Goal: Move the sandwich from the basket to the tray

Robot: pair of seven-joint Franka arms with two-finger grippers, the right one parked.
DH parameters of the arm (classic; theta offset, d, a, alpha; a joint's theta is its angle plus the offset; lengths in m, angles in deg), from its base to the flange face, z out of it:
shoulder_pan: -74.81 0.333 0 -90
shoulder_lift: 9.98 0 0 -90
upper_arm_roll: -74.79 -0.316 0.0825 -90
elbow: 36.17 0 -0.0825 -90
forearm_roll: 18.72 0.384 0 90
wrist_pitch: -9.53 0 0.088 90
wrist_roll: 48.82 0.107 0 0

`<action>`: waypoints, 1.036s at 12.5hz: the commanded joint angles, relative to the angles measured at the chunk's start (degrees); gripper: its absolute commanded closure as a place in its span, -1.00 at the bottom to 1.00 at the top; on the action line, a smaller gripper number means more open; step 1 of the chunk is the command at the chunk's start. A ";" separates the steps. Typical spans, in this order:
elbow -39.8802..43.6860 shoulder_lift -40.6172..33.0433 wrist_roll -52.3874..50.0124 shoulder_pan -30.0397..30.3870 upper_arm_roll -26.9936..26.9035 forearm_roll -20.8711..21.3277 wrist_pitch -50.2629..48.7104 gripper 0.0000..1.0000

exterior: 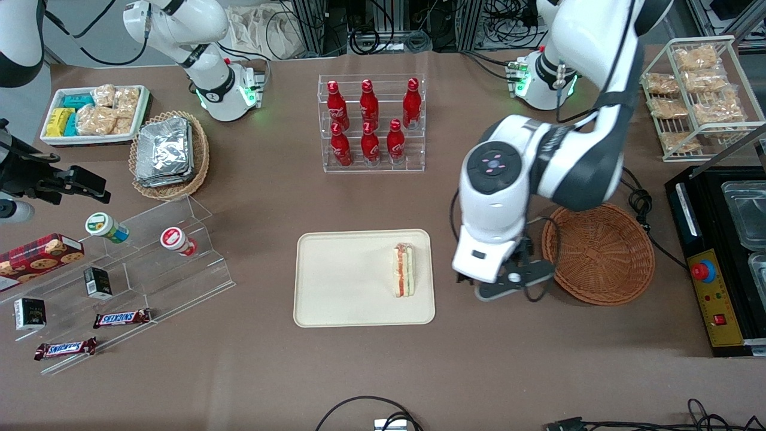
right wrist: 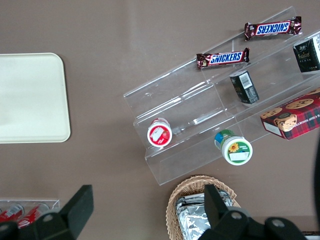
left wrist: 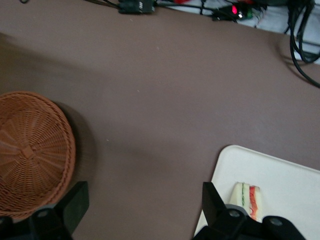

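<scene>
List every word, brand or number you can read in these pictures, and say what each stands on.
"SNICKERS": upper chocolate bar.
"SNICKERS": lower chocolate bar.
Red bottles, cookie box, black cartons, cup lids: print too small to read.
Sandwich on the tray, basket, open gripper between them: no text.

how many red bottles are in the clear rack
6. All stand in the clear rack: three on its upper step, three on the lower step nearer the front camera. None seems hidden. The gripper, open and empty, hovers between tray and basket.
</scene>
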 commanded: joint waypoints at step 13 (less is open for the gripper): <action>-1.63 -10.91 22.09 -0.05 -18.08 -13.83 -8.68 -1.00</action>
